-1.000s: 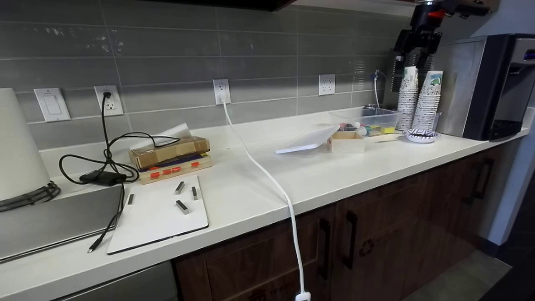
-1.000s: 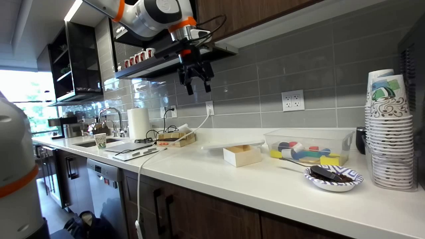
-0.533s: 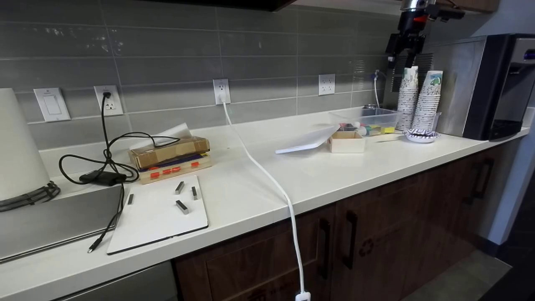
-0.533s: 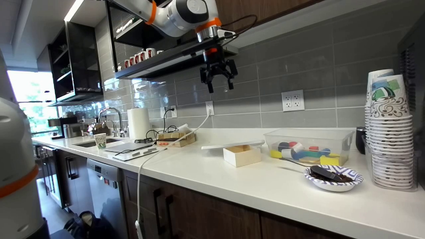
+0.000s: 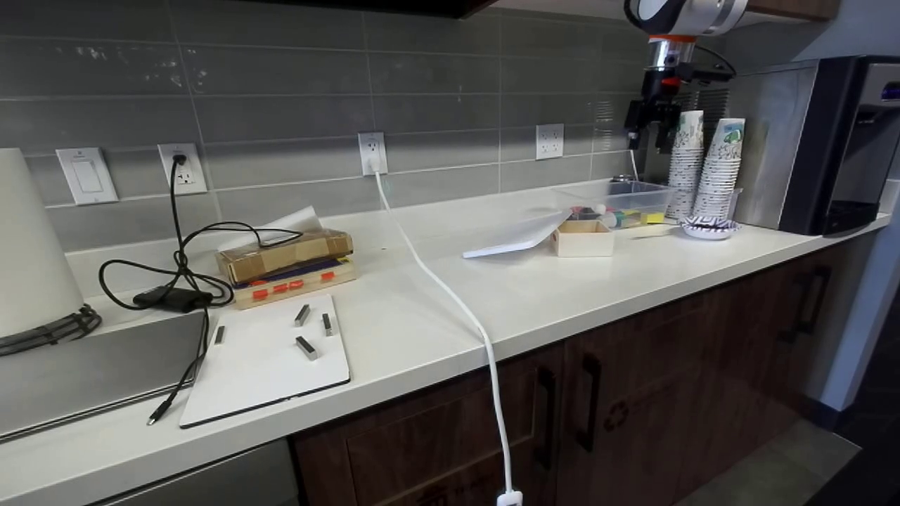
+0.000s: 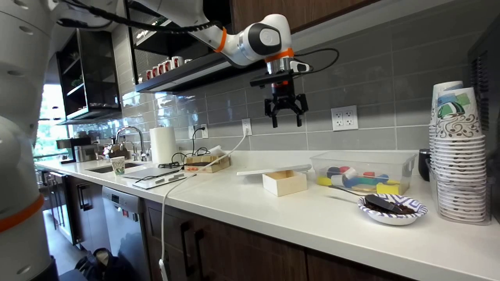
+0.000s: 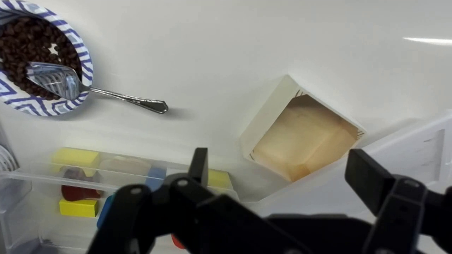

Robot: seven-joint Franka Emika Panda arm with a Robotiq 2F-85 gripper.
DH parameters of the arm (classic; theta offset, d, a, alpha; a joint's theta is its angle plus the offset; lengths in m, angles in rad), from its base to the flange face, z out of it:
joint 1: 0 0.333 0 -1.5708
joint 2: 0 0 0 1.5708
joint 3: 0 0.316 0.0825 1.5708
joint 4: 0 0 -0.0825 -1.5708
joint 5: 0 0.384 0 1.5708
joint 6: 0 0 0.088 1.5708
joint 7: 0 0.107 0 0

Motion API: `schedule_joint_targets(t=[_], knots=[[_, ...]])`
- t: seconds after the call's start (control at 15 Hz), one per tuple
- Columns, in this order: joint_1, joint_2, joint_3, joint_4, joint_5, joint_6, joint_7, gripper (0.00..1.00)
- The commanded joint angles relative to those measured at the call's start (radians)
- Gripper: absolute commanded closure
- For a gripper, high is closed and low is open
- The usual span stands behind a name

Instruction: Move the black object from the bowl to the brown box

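The likely target, the dark beans (image 7: 30,44) or the spoon (image 6: 378,203) on them, sits in the bowl (image 7: 85,65). The jaws hang spread and unladen over the counter (image 7: 204,46); best set them square across the spoon's handle (image 7: 132,100), lift level, then cross to the box (image 7: 270,114).

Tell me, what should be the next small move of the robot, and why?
Probably move the open fingers toward the spoon handle: they hold nothing, the dark beans lie in the bowl, none show in the tan box, and the handle juts past the bowl's rim.
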Motion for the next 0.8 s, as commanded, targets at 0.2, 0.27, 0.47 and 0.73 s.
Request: schedule_joint_targets(t=[0.2,0.27,0.47,0.73], knots=[[-0.086,0.29,0.045,0.36,0.029,-0.058,-0.01,0.0],[-0.095,0.325,0.05,0.405,0.024,-0.061,-0.005,0.0],[-0.116,0.428,0.066,0.536,0.019,-0.074,0.01,0.0],[-0.129,0.543,0.083,0.695,0.008,-0.112,0.029,0.0]])
